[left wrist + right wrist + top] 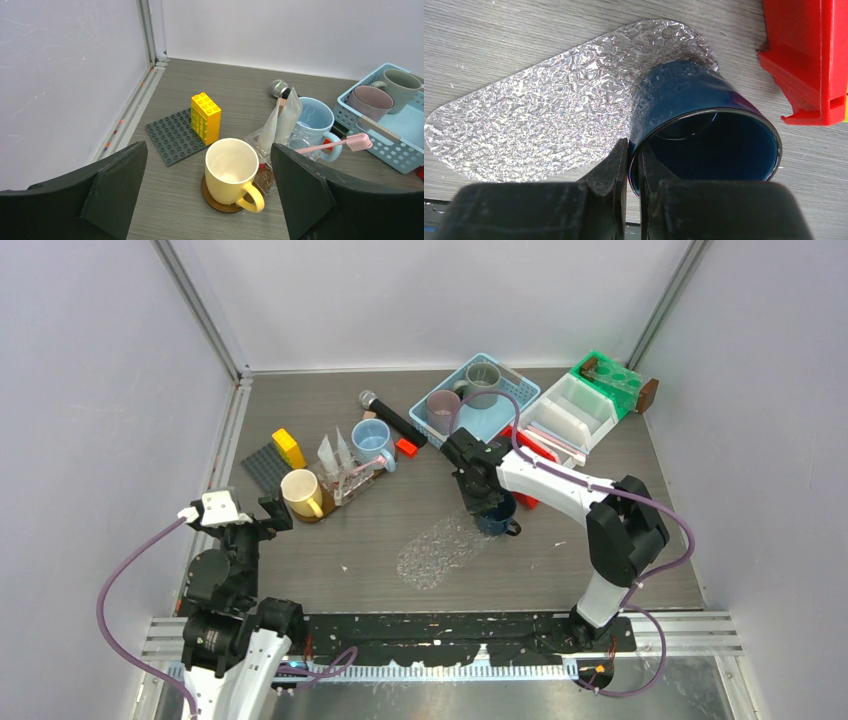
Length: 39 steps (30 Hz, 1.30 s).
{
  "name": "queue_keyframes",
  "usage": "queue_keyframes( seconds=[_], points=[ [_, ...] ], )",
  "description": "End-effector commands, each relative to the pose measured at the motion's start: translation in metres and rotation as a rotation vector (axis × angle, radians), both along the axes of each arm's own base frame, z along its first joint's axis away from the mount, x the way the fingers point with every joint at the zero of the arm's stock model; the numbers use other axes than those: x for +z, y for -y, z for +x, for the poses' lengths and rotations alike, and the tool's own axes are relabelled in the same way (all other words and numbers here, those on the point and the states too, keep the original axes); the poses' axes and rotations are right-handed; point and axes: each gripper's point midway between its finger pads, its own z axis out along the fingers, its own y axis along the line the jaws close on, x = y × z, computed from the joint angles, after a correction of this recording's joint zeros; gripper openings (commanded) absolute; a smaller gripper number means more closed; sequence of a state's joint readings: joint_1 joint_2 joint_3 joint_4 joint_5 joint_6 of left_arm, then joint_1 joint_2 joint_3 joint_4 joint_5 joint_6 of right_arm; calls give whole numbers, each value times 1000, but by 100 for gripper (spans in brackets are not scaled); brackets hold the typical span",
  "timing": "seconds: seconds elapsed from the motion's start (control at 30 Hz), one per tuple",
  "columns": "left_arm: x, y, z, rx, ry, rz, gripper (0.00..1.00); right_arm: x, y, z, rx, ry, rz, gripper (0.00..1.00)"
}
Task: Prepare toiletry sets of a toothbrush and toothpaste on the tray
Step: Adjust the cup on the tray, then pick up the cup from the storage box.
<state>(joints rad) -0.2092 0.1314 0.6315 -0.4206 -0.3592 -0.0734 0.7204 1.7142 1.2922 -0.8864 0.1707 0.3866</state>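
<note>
Toothbrush (332, 145), pink, lies just in front of the light blue mug (312, 117), head end toward the blue basket (395, 150). Handle end sits in the clear packet clutter beside the yellow mug (230, 172). Two whitish tubes (281, 122) stand upright in the same clutter; caps not visible, so can't confirm they're toothpaste.

Tray (524, 125), clear and crinkled, is mid-counter (330, 580), well apart from the toothbrush. No brush or tube on it.

Right hand (631, 150) is clenched on the rim of the dark blue mug (709, 145), one finger inside the wall and one outside. Mug's base meets the tray's far end; can't tell if it rests on the tray or just beside it. Red plastic part (809, 60) is near the mug.

Left hand (208, 147) is released, jaws wide, grasping nothing, hovering near the yellow mug, which sits on a brown coaster (212, 197).
</note>
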Motion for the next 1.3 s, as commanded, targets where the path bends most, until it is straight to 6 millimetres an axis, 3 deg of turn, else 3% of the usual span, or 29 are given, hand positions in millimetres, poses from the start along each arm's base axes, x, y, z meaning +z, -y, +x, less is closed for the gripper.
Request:
queue_keyframes(
  seconds=[0.0, 0.27, 0.7, 1.27],
  points=[
    [4, 2, 3, -6, 14, 0, 97, 30, -4, 16, -40, 104, 43, 1],
    [4, 1, 3, -5, 14, 0, 97, 43, -13, 25, -60, 144, 89, 1],
    [5, 2, 2, -6, 17, -1, 97, 18, -18, 21, -99, 96, 100, 4],
    [5, 2, 2, -7, 15, 0, 97, 18, -9, 16, -138, 58, 46, 18]
  ],
)
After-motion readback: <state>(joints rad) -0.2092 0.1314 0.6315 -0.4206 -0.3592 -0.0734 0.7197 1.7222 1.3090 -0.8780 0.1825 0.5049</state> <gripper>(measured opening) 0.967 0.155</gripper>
